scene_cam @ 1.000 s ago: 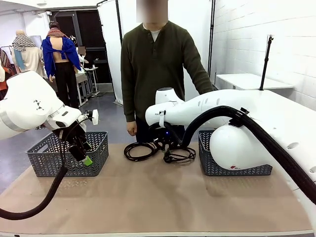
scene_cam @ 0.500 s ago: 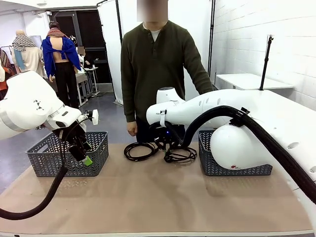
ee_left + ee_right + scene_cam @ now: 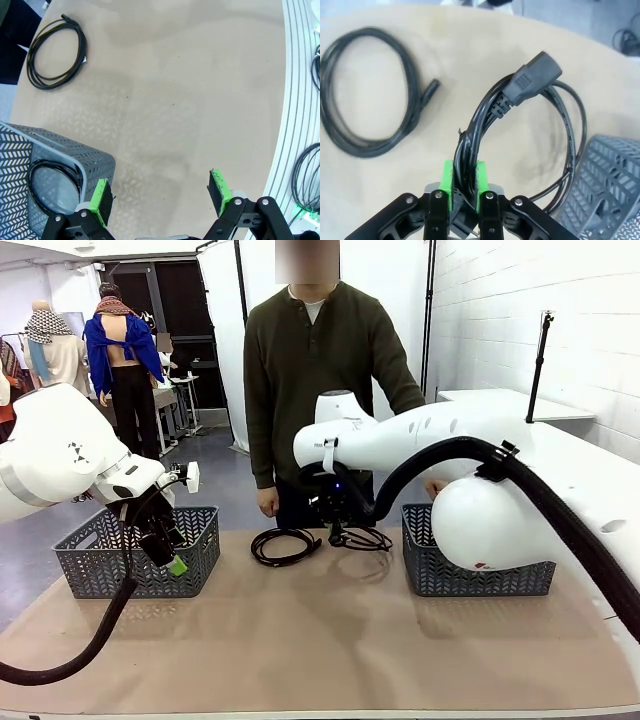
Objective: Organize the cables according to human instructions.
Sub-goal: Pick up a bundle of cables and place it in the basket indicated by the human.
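Observation:
My right gripper (image 3: 340, 518) (image 3: 465, 182) is shut on a coiled black cable (image 3: 366, 538) (image 3: 520, 100), gripping its bundled strands; the cable hangs just above the table, its chunky plug (image 3: 536, 75) pointing away. A second coiled cable (image 3: 283, 545) (image 3: 370, 95) (image 3: 55, 52) lies flat on the table to its left. A third coil (image 3: 52, 182) rests inside the left basket (image 3: 140, 552) (image 3: 30, 150). My left gripper (image 3: 168, 552) (image 3: 160, 195) hovers open with nothing in it at that basket's front corner.
A second grey basket (image 3: 475, 560) (image 3: 600, 185) stands at the right, close to the held cable. The person stands at the far edge, one hand (image 3: 265, 502) low and the other hand (image 3: 432, 488) near the right basket. Brown table surface (image 3: 320, 640) lies in front.
My right gripper has risen with the cable, lifting the coil off the table. The left arm has not moved.

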Controlling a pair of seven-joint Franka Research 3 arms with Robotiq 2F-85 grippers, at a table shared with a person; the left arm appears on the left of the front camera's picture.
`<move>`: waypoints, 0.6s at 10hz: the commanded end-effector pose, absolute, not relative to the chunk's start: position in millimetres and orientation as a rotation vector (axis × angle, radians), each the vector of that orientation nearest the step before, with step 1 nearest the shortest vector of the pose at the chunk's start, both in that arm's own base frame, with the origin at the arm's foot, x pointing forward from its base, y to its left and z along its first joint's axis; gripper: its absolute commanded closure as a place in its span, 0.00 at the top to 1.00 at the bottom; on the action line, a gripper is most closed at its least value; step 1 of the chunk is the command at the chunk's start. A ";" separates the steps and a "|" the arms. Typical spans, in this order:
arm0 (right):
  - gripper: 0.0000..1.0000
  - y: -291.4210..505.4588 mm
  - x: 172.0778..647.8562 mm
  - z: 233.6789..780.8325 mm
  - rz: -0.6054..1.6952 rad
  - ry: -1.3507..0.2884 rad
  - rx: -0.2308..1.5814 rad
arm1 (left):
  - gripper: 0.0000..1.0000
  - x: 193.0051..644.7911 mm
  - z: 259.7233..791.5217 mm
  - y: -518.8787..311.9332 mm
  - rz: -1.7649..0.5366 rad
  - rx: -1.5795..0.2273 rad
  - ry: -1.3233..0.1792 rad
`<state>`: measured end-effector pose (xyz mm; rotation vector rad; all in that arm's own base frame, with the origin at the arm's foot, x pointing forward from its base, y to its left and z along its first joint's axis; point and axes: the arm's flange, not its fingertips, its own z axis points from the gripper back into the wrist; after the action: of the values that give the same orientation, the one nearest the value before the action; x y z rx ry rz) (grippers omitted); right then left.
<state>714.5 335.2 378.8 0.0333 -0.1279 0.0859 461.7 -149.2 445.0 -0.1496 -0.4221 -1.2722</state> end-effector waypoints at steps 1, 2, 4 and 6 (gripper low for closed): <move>0.00 327.4 697.2 406.2 0.271 -0.112 0.055 | 1.00 461.7 448.2 -149.9 -1.273 -0.154 -0.415; 0.00 324.9 689.3 419.4 0.387 -0.095 0.087 | 1.00 461.7 448.2 -149.9 -1.273 -0.154 -0.415; 0.00 314.8 676.9 443.1 0.659 -0.106 0.069 | 1.00 461.7 448.2 -149.9 -1.273 -0.154 -0.415; 0.00 302.1 666.4 460.7 0.879 -0.085 0.032 | 1.00 461.7 448.2 -149.9 -1.273 -0.154 -0.415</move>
<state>682.6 320.3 459.0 0.0449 -0.1060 0.7759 461.7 -149.3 445.1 -0.1497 -0.4222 -1.2723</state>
